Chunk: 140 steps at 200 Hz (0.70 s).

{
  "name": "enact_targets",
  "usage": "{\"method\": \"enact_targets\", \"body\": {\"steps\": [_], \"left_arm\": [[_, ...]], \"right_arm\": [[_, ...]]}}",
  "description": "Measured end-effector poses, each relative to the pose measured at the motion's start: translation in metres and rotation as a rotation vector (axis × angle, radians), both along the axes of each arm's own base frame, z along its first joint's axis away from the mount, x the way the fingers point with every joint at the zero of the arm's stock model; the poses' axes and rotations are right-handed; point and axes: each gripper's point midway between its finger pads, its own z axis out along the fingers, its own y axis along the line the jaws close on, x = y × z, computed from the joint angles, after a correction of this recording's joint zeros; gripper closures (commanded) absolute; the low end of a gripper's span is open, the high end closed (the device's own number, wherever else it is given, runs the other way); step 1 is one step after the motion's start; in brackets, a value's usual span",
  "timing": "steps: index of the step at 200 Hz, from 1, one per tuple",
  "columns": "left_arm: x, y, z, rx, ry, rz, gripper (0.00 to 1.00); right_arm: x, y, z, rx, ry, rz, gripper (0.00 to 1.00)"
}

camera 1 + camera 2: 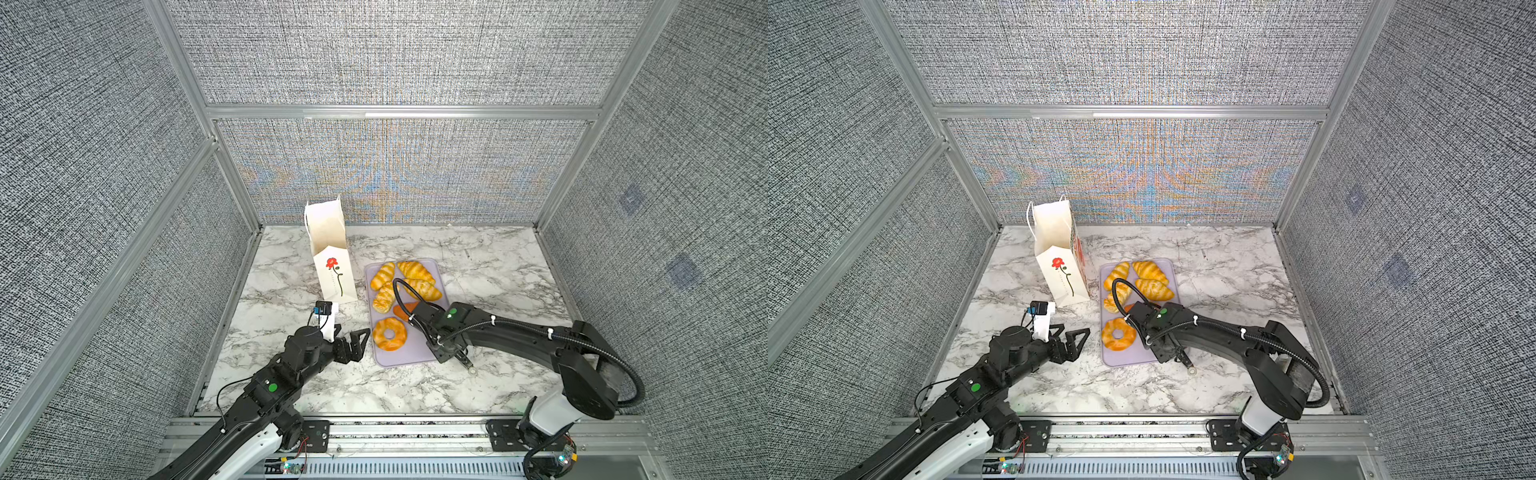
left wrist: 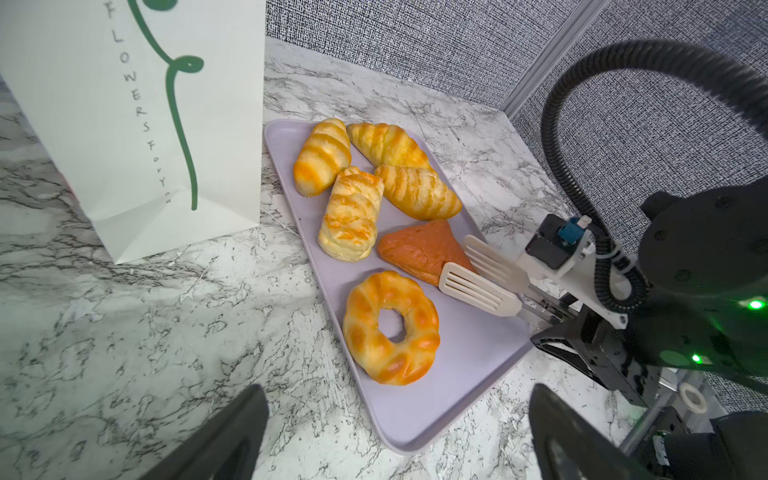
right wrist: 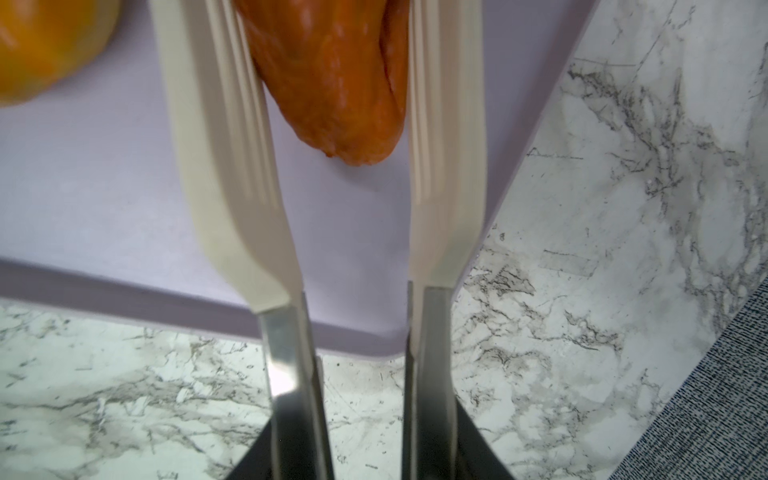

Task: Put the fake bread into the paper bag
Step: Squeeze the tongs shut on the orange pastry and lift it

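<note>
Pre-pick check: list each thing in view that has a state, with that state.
paper bag: upright, mouth open.
tray: flat on the table, six pieces on it.
tongs: blades apart, flanking the triangular piece.
triangular piece: lying on the tray, between the blades.
ring doughnut: flat on the tray, ungripped.
braided roll: on the tray, ungripped.
croissants: three, on the tray.
left gripper: open, empty.
right gripper: shut on the tongs.
</note>
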Motion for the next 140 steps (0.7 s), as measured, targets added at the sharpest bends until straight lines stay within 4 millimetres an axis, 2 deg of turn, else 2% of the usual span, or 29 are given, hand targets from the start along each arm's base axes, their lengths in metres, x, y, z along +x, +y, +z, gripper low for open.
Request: {"method": "enact_targets", "body": {"steps": [79,140], "left_arm": [[0.002,-0.001,0.016,-0.012,-0.031,0.003,0.01],[0.003,-0.001,0.018,-0.007,-0.036,-0.002,0.01]], "right_arm": [[-0.005,0.001,0.013,0.097,-0.019,-0.003,0.62],[-0.004,0.003,0.021,0.170,-0.031,-0.017,0.64]]}}
